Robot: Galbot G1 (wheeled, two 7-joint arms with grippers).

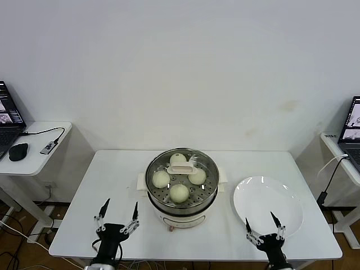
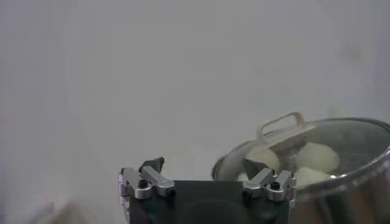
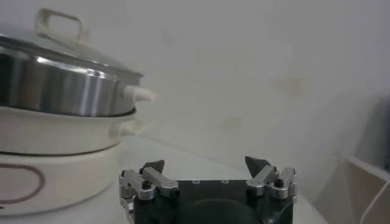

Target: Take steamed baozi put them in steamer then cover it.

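The steamer [image 1: 183,203] stands mid-table on its white base, with the clear glass cover [image 1: 155,169] on it and the white bar handle [image 1: 183,165] at its centre. Several cream-white baozi [image 1: 179,193] lie inside under the glass. My left gripper [image 1: 120,212] is open and empty near the table's front edge, left of the steamer. My right gripper [image 1: 262,221] is open and empty at the front right, over the plate's near rim. The left wrist view shows the steamer [image 2: 341,182] with baozi [image 2: 318,157] and my left gripper [image 2: 203,164]. The right wrist view shows the steamer [image 3: 55,91] and my right gripper [image 3: 205,163].
An empty white plate [image 1: 268,203] lies right of the steamer. Side desks stand left and right: the left one holds a laptop [image 1: 7,121] and a mouse [image 1: 18,151], the right one a laptop [image 1: 351,128] with a cable.
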